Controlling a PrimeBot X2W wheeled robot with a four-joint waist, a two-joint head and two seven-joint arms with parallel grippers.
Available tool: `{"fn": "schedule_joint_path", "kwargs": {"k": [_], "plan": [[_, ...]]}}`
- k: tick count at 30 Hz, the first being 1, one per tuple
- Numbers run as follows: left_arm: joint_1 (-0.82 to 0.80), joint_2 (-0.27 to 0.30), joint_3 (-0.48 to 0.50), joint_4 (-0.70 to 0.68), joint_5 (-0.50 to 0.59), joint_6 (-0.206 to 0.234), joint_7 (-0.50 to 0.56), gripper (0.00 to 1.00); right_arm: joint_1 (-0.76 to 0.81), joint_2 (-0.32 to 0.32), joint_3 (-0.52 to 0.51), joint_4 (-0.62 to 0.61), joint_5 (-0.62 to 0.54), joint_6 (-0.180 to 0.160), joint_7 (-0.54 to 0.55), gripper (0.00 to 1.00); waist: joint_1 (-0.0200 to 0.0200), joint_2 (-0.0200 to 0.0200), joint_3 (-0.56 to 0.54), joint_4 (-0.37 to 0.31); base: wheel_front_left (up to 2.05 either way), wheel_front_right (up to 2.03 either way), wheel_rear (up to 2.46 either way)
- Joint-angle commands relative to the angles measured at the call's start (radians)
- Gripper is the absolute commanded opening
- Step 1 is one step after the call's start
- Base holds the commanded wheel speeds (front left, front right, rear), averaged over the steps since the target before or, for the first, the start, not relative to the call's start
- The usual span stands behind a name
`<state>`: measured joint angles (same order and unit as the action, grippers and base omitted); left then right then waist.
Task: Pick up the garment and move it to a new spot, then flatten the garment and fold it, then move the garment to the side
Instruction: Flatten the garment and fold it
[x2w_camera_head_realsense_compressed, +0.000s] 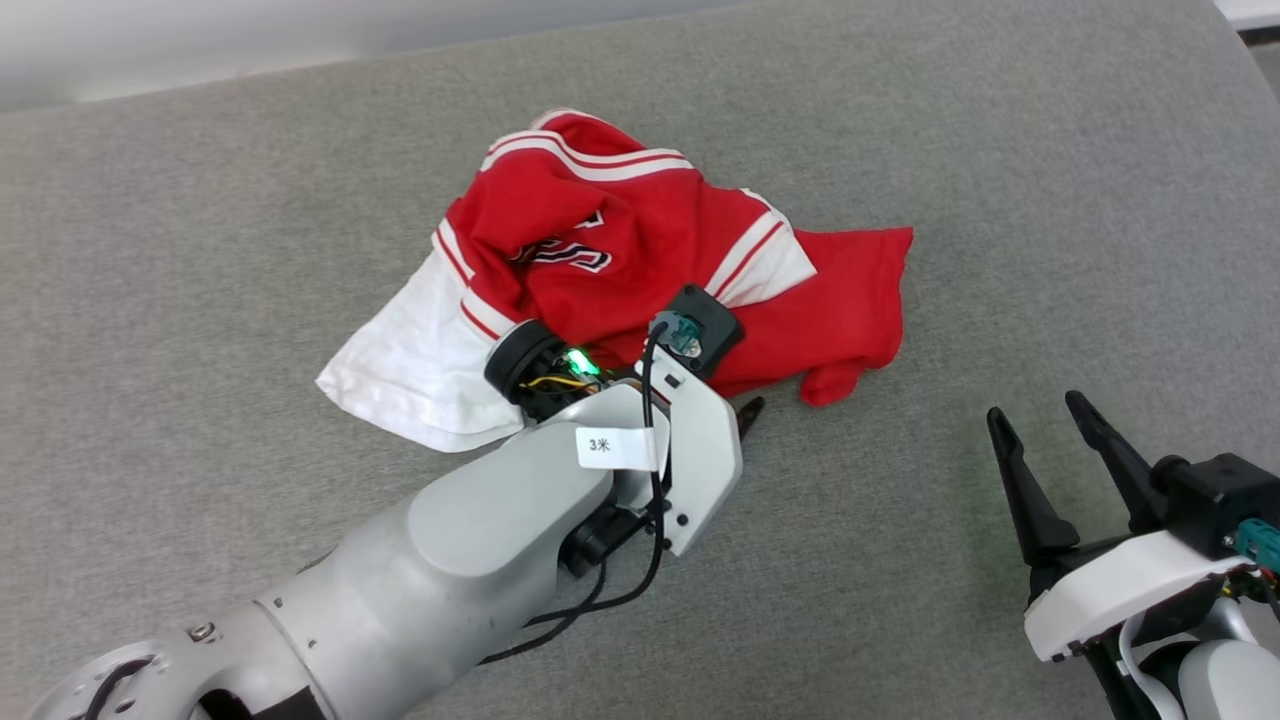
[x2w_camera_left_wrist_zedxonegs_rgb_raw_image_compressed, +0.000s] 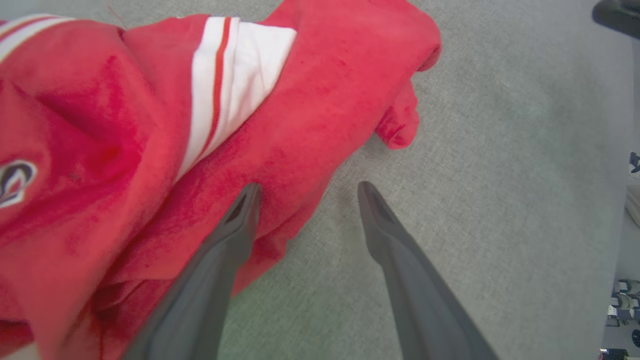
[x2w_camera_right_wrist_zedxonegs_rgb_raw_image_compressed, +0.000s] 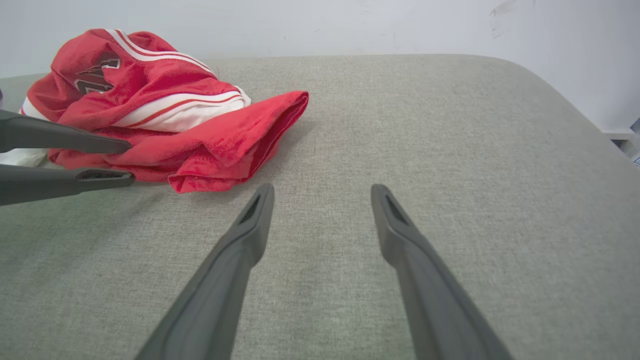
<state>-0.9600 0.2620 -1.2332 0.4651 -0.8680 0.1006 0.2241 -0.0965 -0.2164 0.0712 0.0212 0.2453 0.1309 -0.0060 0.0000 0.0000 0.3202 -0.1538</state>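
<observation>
The left gripper (x2w_camera_left_wrist_zedxonegs_rgb_raw_image_compressed: 308, 186), wide open, has one finger over the near red edge of the shirt (x2w_camera_head_realsense_compressed: 620, 250), while the right gripper (x2w_camera_head_realsense_compressed: 1035, 408), also wide, sits well apart.

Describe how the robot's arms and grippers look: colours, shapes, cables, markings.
The left arm is smooth pale grey, with a black cable, a white tag and a green light. The left gripper and right gripper each have two long, dark, tapering fingers. The right wrist housing is white, with a teal connector.
</observation>
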Motion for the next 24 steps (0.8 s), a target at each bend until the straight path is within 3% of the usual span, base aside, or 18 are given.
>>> {"fn": "schedule_joint_path", "kwargs": {"k": [1, 3, 5, 6, 7, 8, 15, 19, 24], "plan": [[-0.008, -0.004, -0.002, 0.021, 0.004, 0.003, -0.005, 1.0, -0.01, 0.006, 0.002, 0.005, 0.0, -0.001, -0.007, 1.0, 0.0, 0.0, 0.01, -0.012, 0.0, 0.0, 0.0], [-0.016, -0.016, 0.008, 0.061, 0.013, 0.021, -0.03, 1.0, -0.014, 0.009, 0.006, 0.012, -0.001, 0.0, -0.011, 1.0, 0.0, 0.0, 0.013, -0.017, 0.0, 0.0, 0.0], [0.002, -0.024, -0.002, 0.108, 0.01, 0.009, -0.019, 1.0, -0.02, 0.011, 0.01, 0.018, -0.001, 0.0, -0.013, 1.0, 0.0, 0.0, 0.015, -0.021, 0.0, 0.0, 0.0], [0.017, -0.029, -0.007, 0.125, 0.001, -0.005, -0.007, 0.92, -0.022, 0.012, 0.01, 0.021, -0.001, -0.001, -0.015, 1.0, 0.0, 0.0, 0.015, -0.022, 0.0, 0.0, 0.0], [0.023, -0.034, -0.01, 0.142, 0.0, -0.02, 0.003, 0.24, -0.022, 0.012, 0.01, 0.023, -0.002, 0.0, -0.017, 1.0, 0.0, 0.0, 0.015, -0.021, 0.0, 0.0, 0.0], [0.028, -0.038, -0.014, 0.155, 0.0, -0.033, 0.003, 0.0, -0.022, 0.013, 0.009, 0.025, -0.003, -0.001, -0.018, 1.0, 0.0, 0.0, 0.014, -0.019, 0.0, 0.0, 0.0], [0.052, -0.054, -0.011, 0.147, 0.023, -0.081, -0.116, 0.0, -0.009, 0.009, -0.003, 0.035, -0.011, -0.001, -0.018, 1.0, 0.0, 0.0, -0.023, 0.018, 0.0, 0.0, 0.0], [0.049, -0.032, 0.022, 0.06, 0.043, -0.053, -0.224, 0.0, 0.004, 0.006, -0.003, 0.037, -0.01, 0.0, -0.012, 1.0, 0.0, 0.0, -0.062, 0.051, 0.0, 0.0, 0.0], [0.05, 0.033, 0.076, -0.09, 0.064, 0.016, -0.313, 0.0, 0.026, 0.006, 0.001, 0.04, -0.01, 0.0, 0.002, 1.0, 0.0, 0.0, -0.115, 0.085, 0.0, 0.0, 0.0]]}}
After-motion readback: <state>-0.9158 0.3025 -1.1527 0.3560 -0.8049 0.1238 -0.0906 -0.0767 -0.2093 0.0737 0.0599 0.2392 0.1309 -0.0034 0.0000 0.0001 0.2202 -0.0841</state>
